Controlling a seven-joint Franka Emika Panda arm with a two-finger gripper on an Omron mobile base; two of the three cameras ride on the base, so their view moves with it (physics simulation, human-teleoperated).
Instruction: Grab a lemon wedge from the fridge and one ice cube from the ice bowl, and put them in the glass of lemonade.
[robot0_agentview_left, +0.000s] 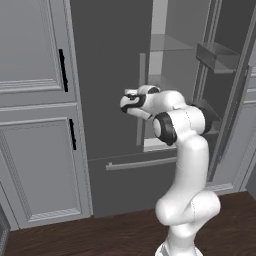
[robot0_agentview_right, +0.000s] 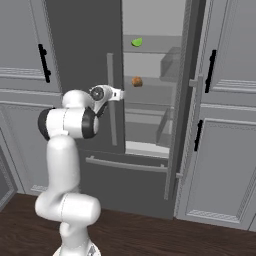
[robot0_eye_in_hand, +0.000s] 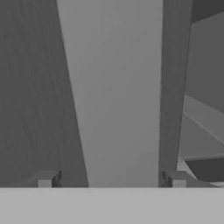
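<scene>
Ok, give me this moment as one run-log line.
stage: reaching at fridge | door: right one open | gripper: open, astride door handle | lemon wedge: on shelf, untouched | orange-brown lump: shelf below

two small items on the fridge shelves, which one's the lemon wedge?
The yellow-green one on the upper shelf, pointed at one end. The other, on the shelf below, is an orange-brown rounded lump.

The fridge (robot0_agentview_right: 85, 75) stands between cabinets (robot0_agentview_right: 227, 125), its right door open. Inside, the lemon wedge (robot0_agentview_right: 137, 42) lies on an upper shelf, a lump (robot0_agentview_right: 137, 81) on the shelf below it.
</scene>
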